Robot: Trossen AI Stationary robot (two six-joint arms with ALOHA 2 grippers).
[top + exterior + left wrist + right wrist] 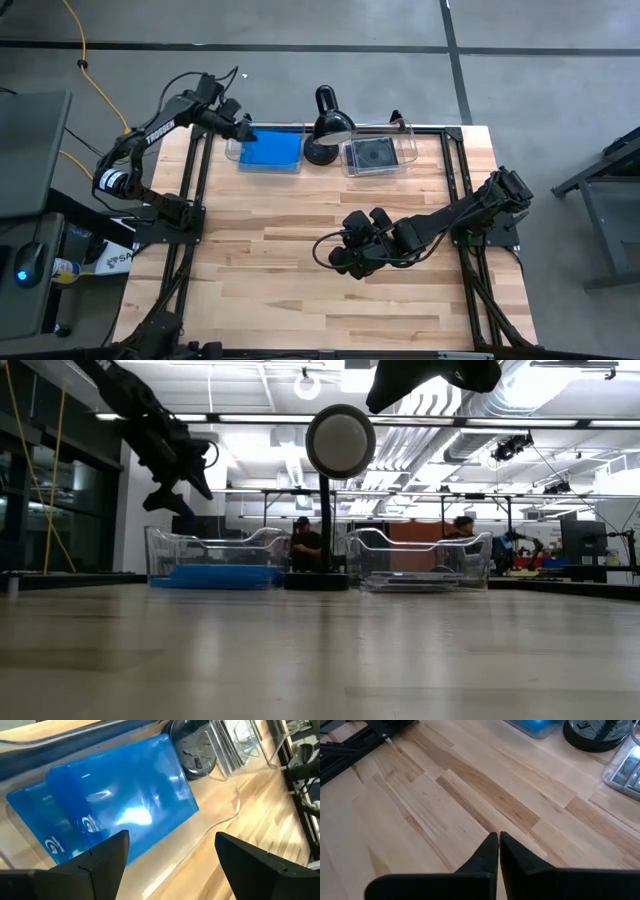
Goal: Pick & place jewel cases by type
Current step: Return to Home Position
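Got left gripper (243,130) spread wide, holding nothing, hanging above left end of left bin (268,173) at far side of table (300,210). Confirmed from left wrist: fingers (107,857) well apart, nothing between them. Seeing blue jewel cases (125,805) lying flat inside that bin, overlapped in a loose stack; at least two visible, can't tell exact count. Matches low view: blue layer on bin floor, gripper raised clear of the rim. Seeing dark jewel cases (370,155) flat in right bin (406,150), also at far side. Black desk lamp (325,125) between the two bins, base just beside both. Got right gripper (498,845) pinched fully together, empty, over bare wood near middle of table, a bit right of centre and nearer than the bins, well apart from both. Two people (305,540) in room beyond table, showing behind the bins in low view.
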